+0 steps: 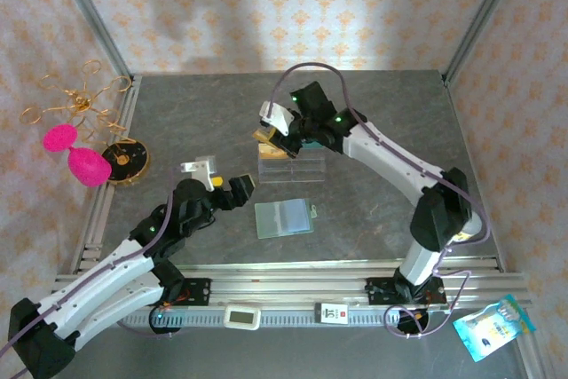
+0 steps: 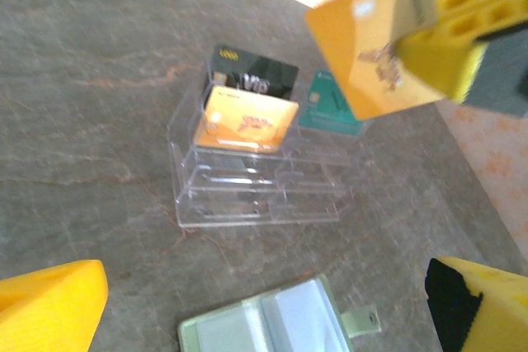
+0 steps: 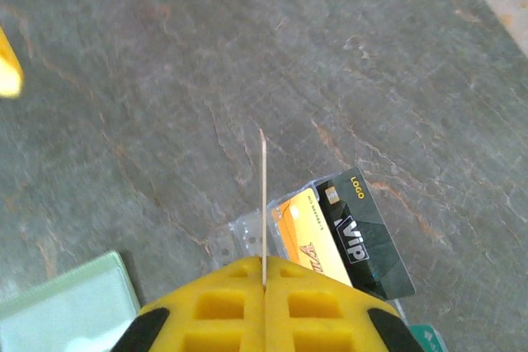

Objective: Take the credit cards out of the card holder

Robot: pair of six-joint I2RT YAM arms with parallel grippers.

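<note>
right jaws clamped on a thin orange plastic credit card [image 2: 371, 55] above the clear plastic tray [image 2: 247, 195]; left jaws wide apart near the open sage-green card holder [image 1: 284, 217] on the counter [image 1: 382, 122]. we judge the card light, stiff, slick: pinch its edge.

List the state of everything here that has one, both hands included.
Left hand: open, empty.
Right hand: shut on an orange card.
Wallet: open, lying flat.
Clear tray: standing, with a black card, a second orange card and a teal card in it.
</note>
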